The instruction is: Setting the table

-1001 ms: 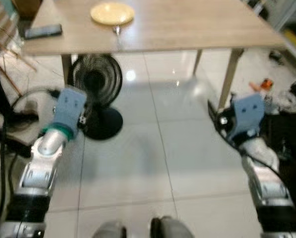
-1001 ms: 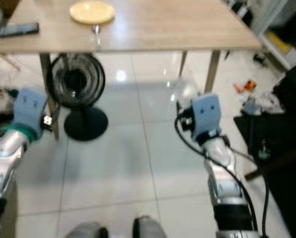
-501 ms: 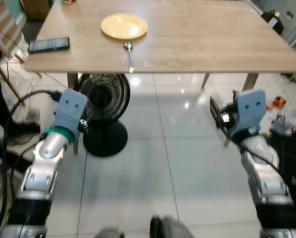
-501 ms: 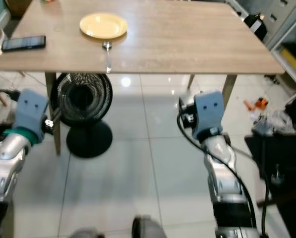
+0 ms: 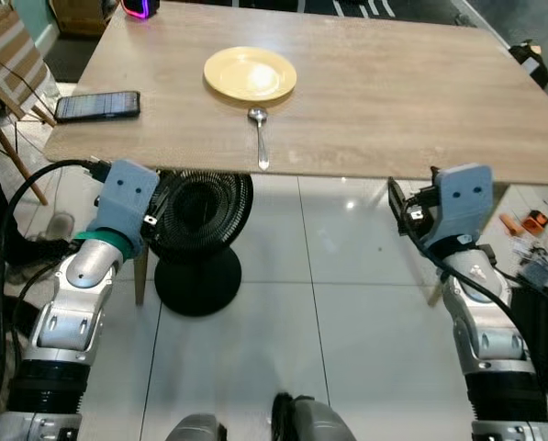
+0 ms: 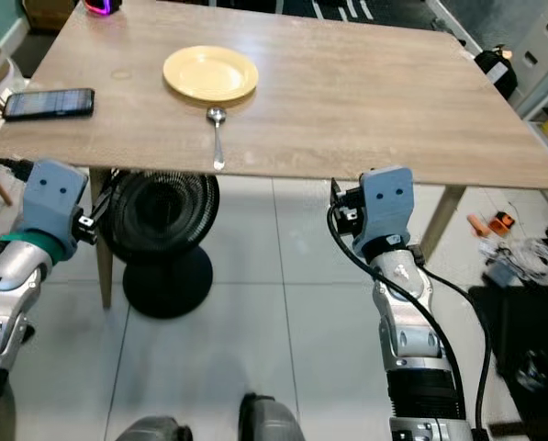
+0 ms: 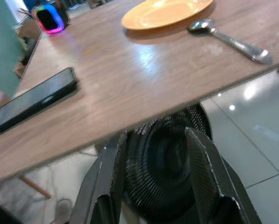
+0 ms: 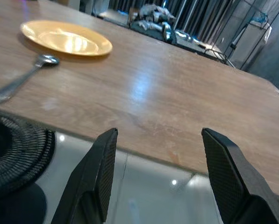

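A yellow plate (image 5: 251, 73) lies on the wooden table (image 5: 384, 101), toward its left half. A metal spoon (image 5: 260, 136) lies just in front of the plate, its handle reaching the near table edge. My left gripper (image 7: 155, 137) is open and empty, held just below and short of the near edge, left of the spoon. My right gripper (image 8: 160, 133) is open and empty too, level with the near edge, to the right of the spoon. Both stand apart from the table.
A black phone (image 5: 97, 105) lies near the table's left front corner. A small glowing speaker (image 5: 138, 7) sits at the far left. A black floor fan (image 5: 200, 220) stands under the table. A wooden chair (image 5: 12, 64) and cables are at left; clutter lies on the floor at right.
The whole picture has shifted: the camera has come closer to the table, and more of the tabletop shows. Both grippers now sit at the table's near edge, still open.
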Controlling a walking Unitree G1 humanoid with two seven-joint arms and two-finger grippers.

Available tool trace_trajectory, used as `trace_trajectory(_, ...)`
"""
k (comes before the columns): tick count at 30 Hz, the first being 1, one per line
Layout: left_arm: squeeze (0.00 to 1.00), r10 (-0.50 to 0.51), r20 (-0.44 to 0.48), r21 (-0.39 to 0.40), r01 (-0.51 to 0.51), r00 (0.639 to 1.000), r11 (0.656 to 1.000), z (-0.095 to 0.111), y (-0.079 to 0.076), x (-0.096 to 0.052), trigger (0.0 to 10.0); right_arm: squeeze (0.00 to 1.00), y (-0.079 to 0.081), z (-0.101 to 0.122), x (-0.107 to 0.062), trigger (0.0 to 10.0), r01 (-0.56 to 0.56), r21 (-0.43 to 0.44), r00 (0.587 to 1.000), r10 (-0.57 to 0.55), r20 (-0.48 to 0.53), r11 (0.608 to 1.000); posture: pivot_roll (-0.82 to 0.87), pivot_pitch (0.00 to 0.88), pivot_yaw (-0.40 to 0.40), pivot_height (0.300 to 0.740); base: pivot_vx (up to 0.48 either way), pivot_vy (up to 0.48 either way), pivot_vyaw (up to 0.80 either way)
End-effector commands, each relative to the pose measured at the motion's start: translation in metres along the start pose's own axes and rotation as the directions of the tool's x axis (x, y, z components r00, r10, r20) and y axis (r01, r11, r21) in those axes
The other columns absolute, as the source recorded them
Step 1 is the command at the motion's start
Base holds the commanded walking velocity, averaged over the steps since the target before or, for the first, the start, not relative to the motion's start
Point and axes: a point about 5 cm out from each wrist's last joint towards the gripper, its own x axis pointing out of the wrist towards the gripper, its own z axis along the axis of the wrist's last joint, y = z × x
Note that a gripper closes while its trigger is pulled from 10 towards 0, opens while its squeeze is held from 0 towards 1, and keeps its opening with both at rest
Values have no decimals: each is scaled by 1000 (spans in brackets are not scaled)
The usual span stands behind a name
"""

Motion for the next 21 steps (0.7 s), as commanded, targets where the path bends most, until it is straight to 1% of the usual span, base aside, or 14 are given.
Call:
trace_trajectory(1, 0, 3, -21, 12, -3, 1000, 1000, -5, 2, -3, 10000, 0, 1, 0, -1, 10000, -7, 7, 1000, 7, 1, 1000, 64, 0, -11, 740, 450, 0, 0)
trace_trajectory(4, 0, 3, -21, 13, -3, 1000, 1000, -5, 3, -3, 10000, 0, 6, 1, -1, 10000, -23, 9, 1000, 23, 5, 1000, 65, 0, -10, 740, 451, 0, 0)
trace_trajectory(17, 0, 1, -22, 14, -1, 1000, 1000, -5, 3, -2, 10000, 0, 5, 1, -1, 10000, -17, 11, 1000, 17, 1, 1000, 64, 5, -6, 740, 438, 0, 0)
trace_trajectory(19, 0, 6, -29, 5, -6, 1000, 1000, -6, 3, -2, 10000, 0, 5, 0, -2, 10000, -15, 11, 1000, 15, 0, 1000, 64, 6, -6, 740, 309, 0, 0)
trace_trajectory(21, 0, 9, -35, -2, -9, 999, 1000, -6, 3, -2, 10000, 0, 5, 0, -2, 10000, -14, 11, 1000, 14, -1, 1000, 65, 6, -6, 740, 0, 0, 0)
